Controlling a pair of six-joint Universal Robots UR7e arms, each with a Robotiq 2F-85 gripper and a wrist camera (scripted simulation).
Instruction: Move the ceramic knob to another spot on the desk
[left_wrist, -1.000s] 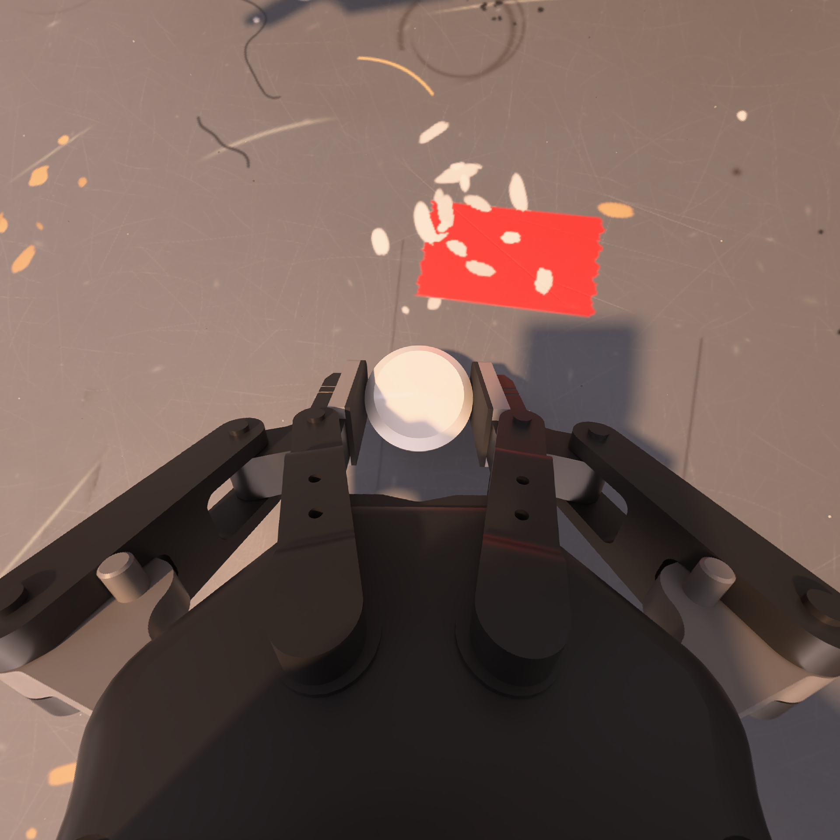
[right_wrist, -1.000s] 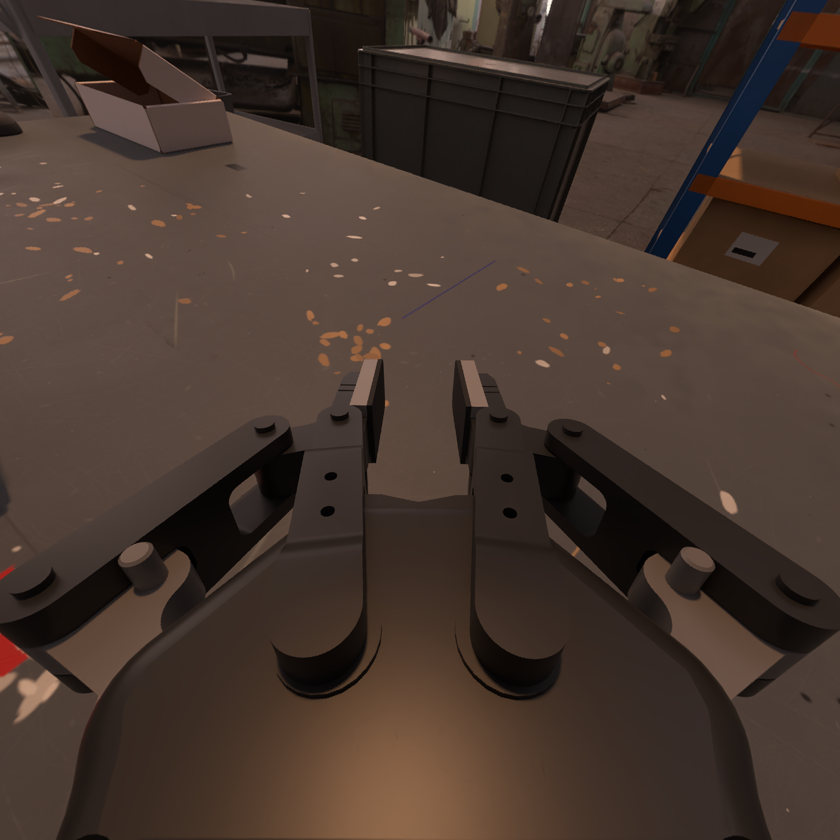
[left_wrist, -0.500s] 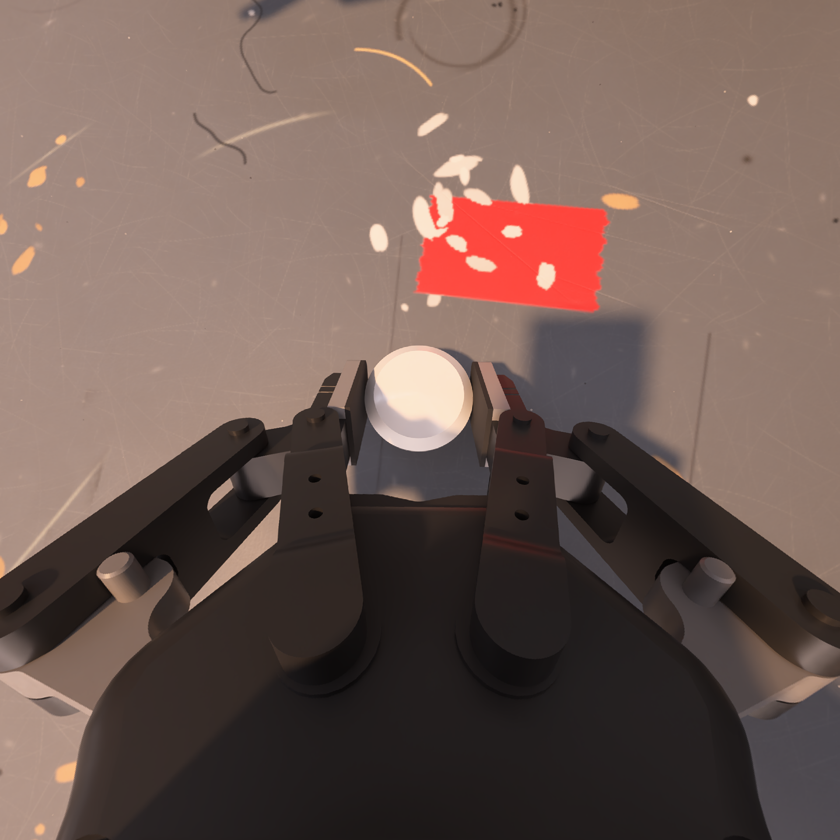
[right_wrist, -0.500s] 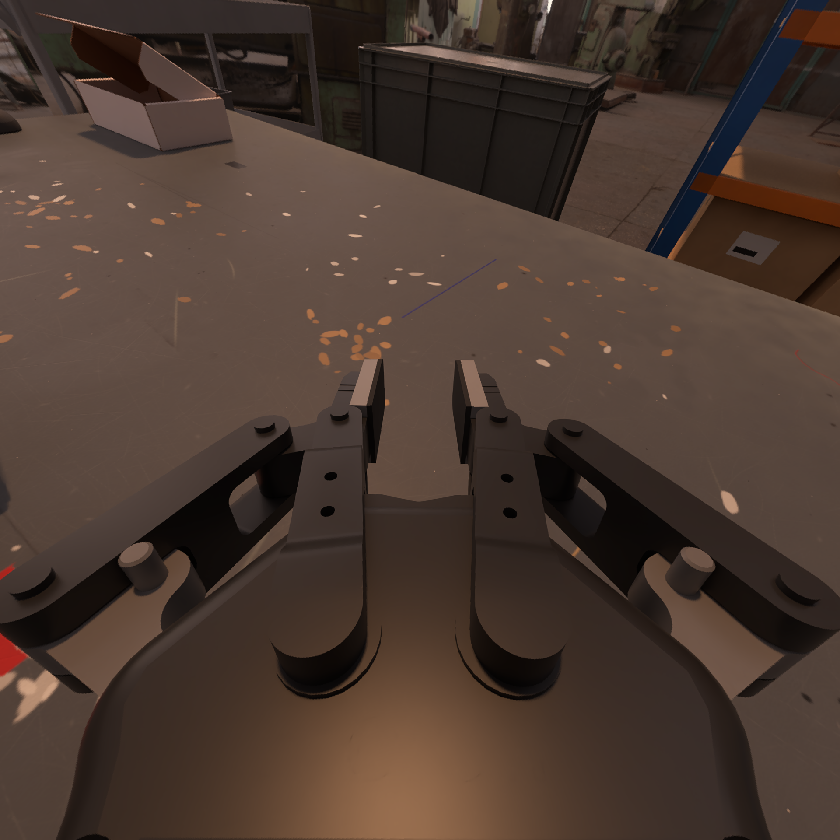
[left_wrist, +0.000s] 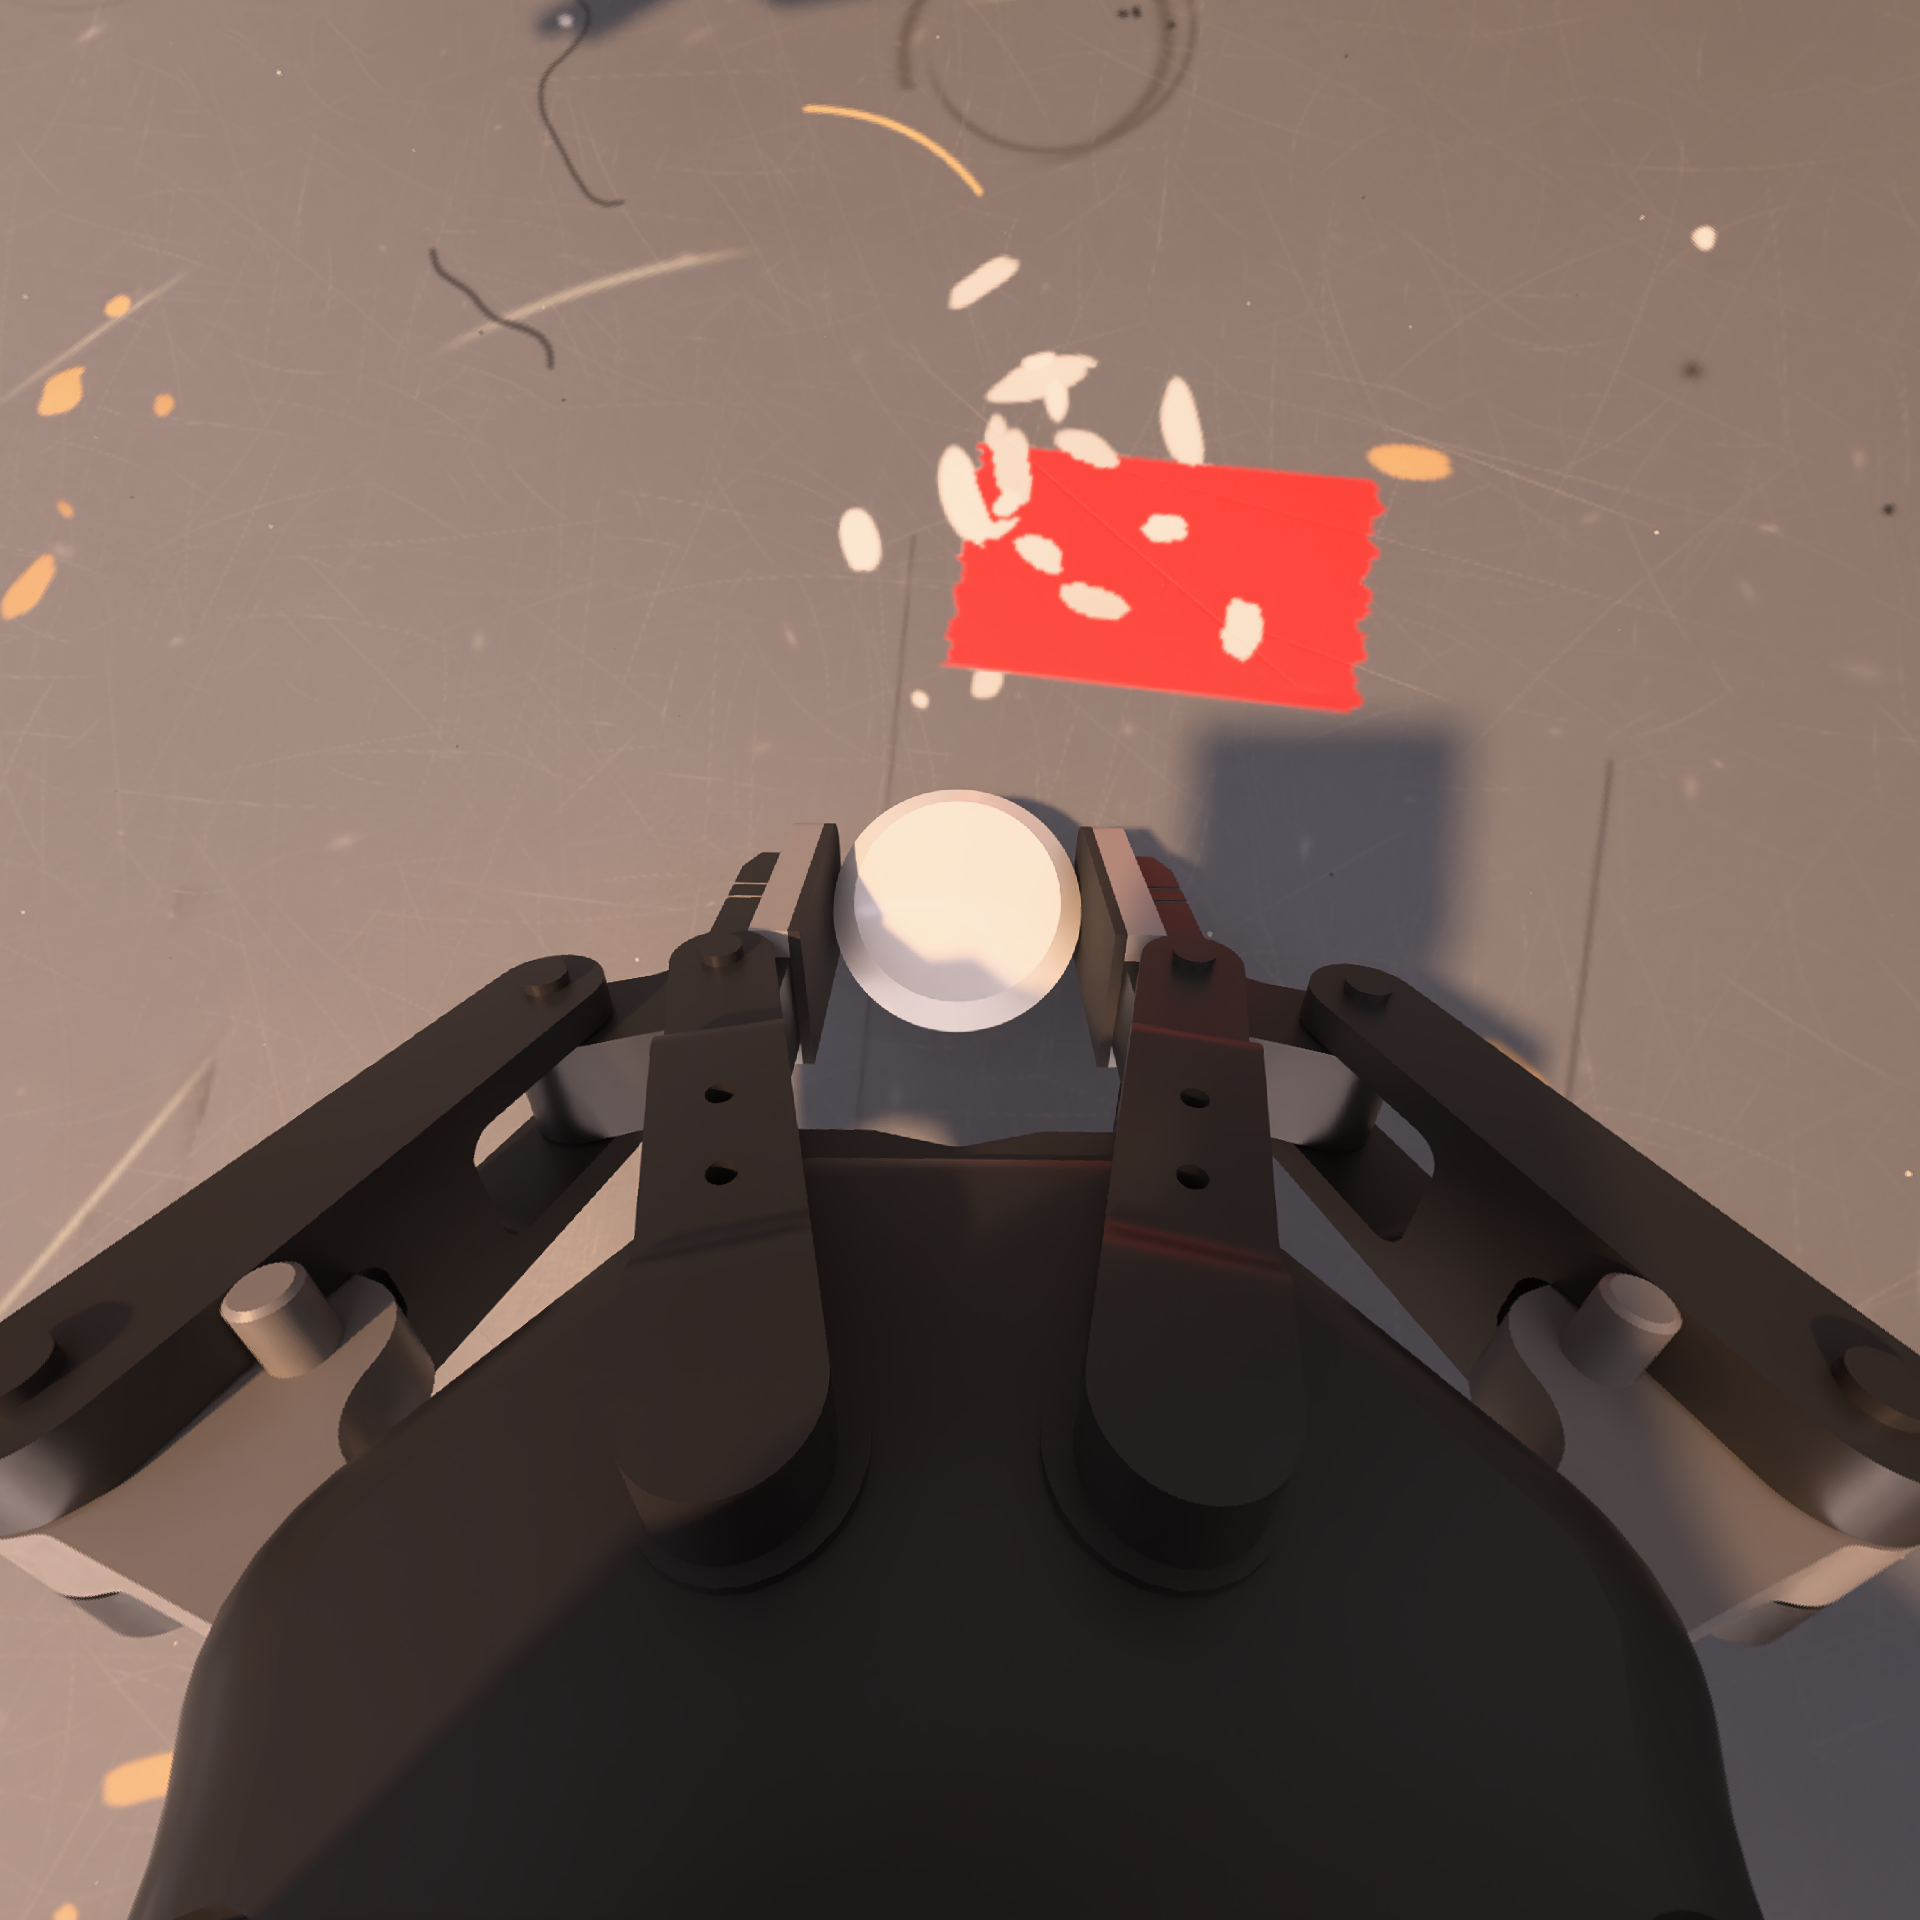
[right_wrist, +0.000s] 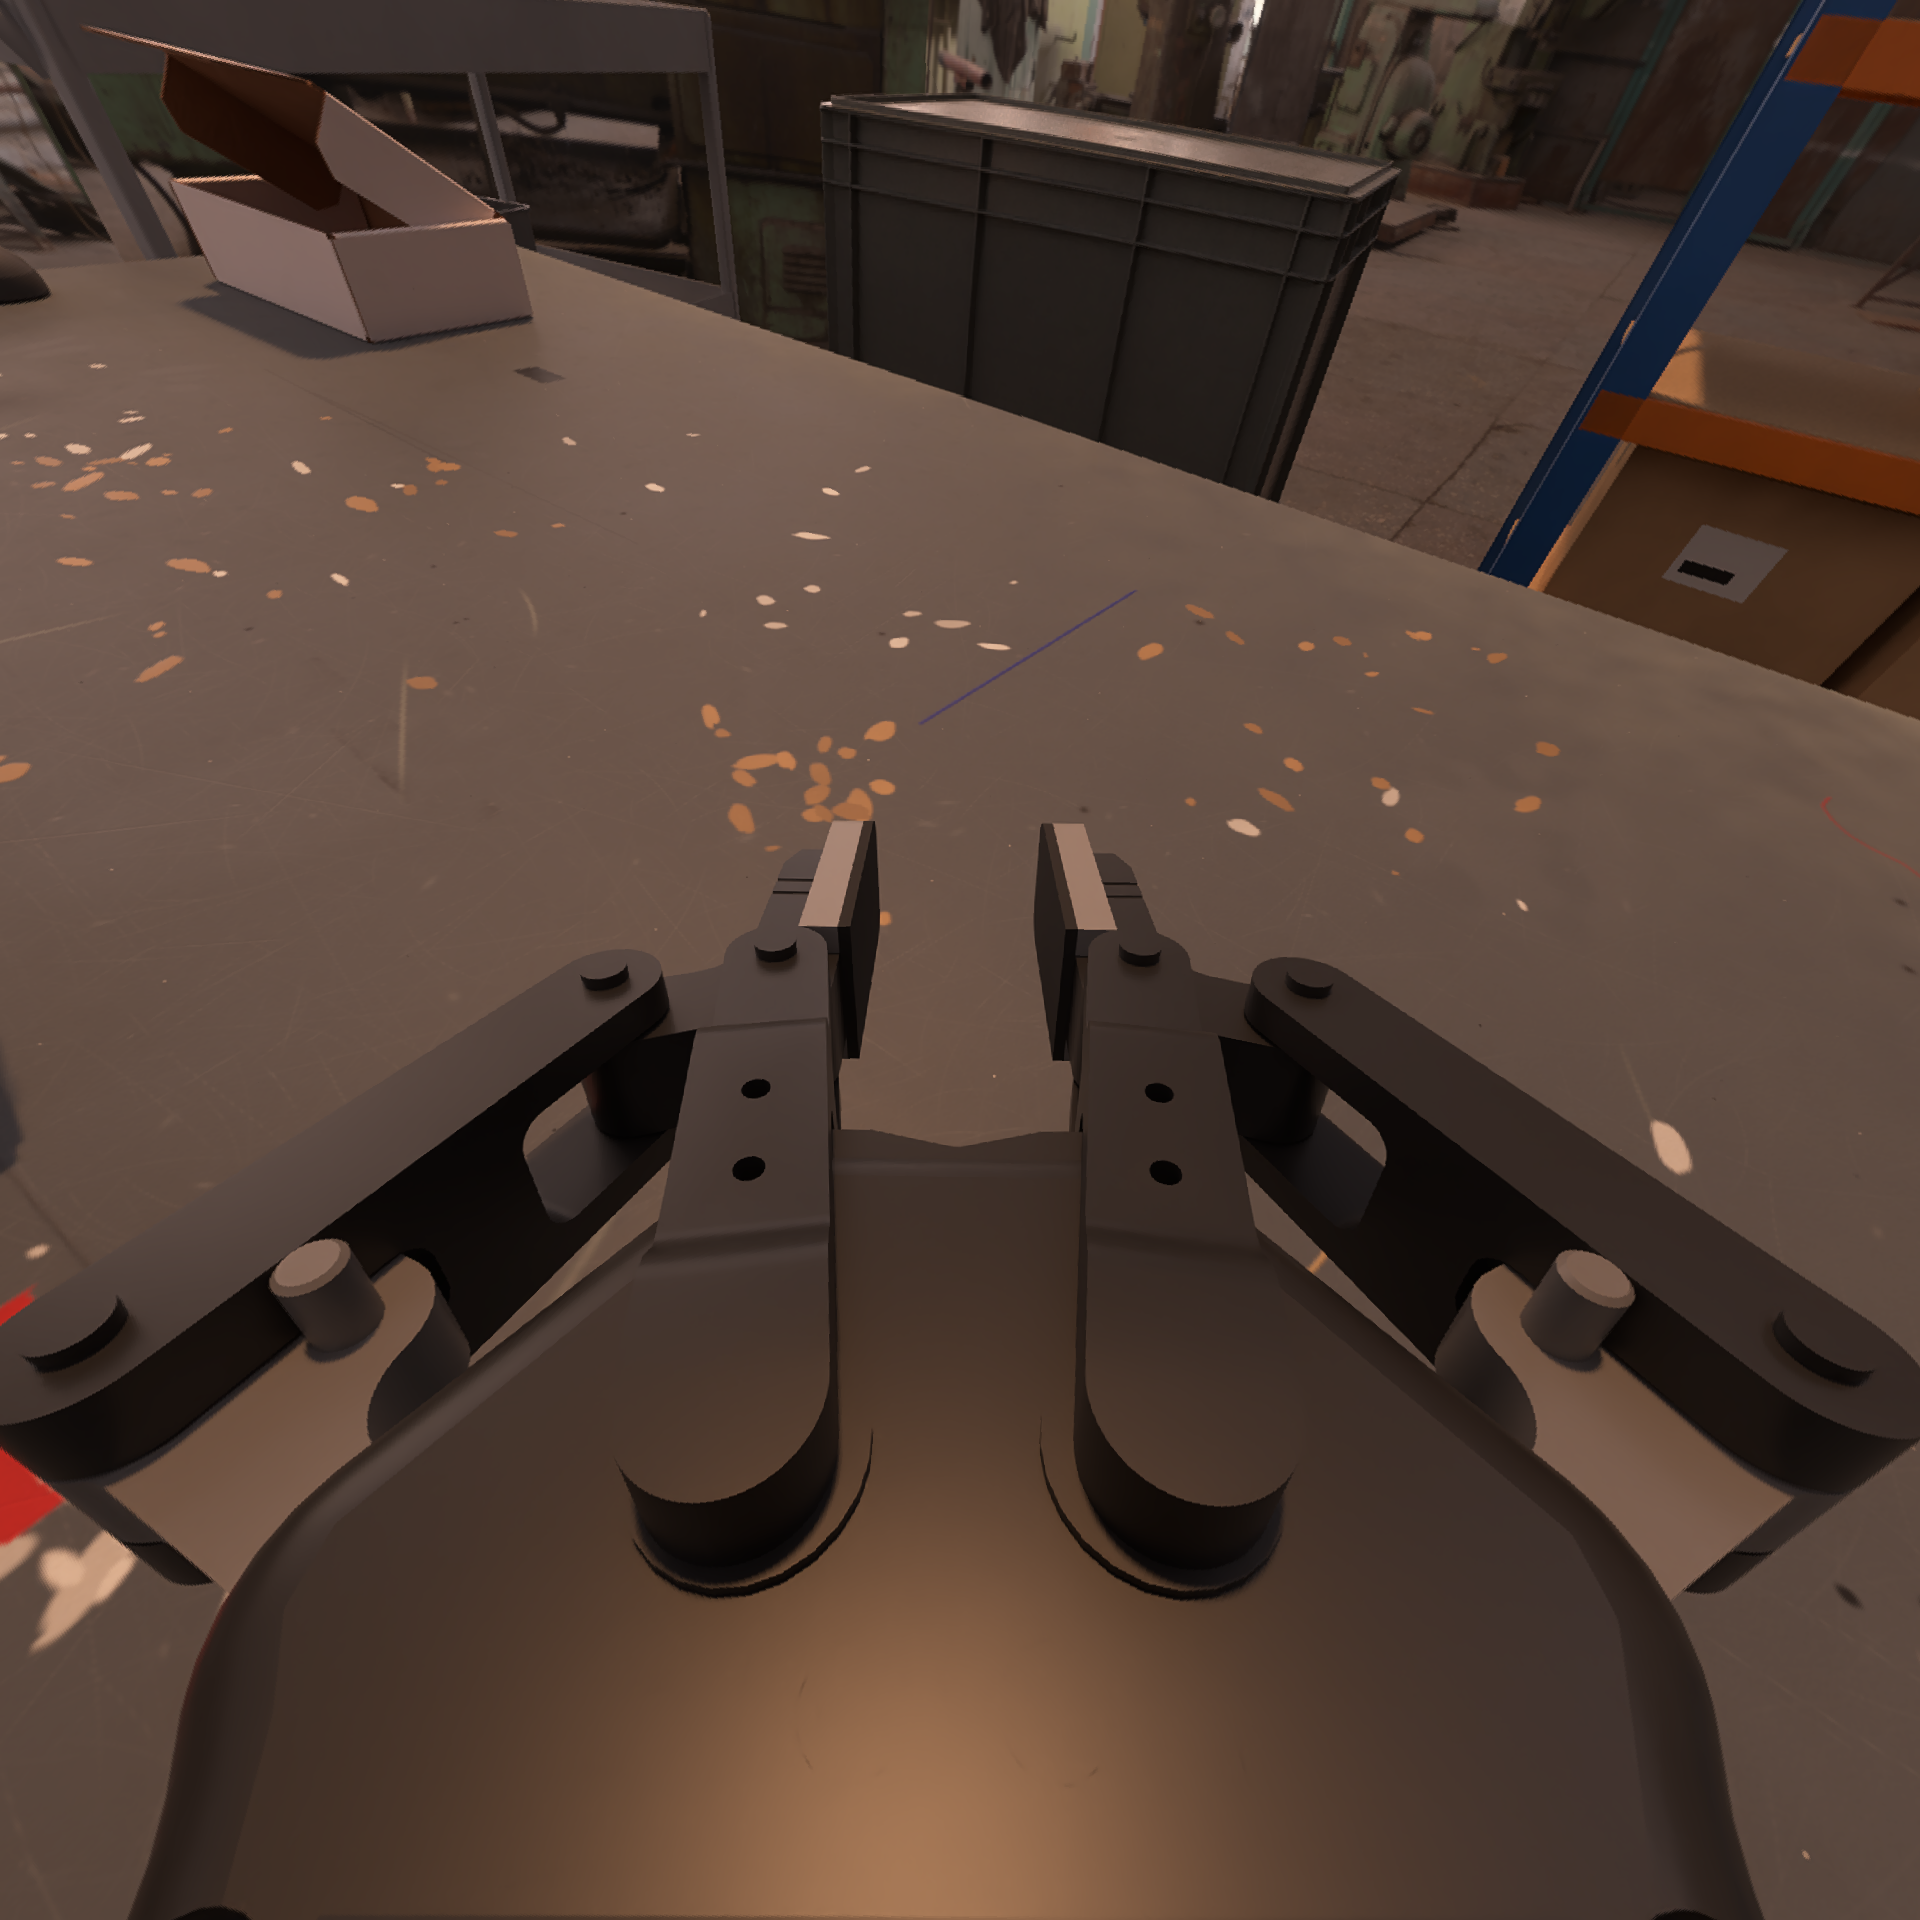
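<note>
The scratched worktop (left_wrist: 312, 727) has slid slightly beneath the left pincer (left_wrist: 956, 914) over the last second, the red tape patch (left_wrist: 1164, 582) drifting at one o'clock. That suggests the carry is underway. The right pincer (right_wrist: 956, 914) idles, released and empty. The ceramic knob (left_wrist: 956, 909) sits clenched between the left pads.

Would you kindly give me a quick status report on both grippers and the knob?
Left gripper shut on ceramic knob, above the desk. Right gripper open, empty. Red tape patch on desk ahead; nothing standing in the way.
</note>
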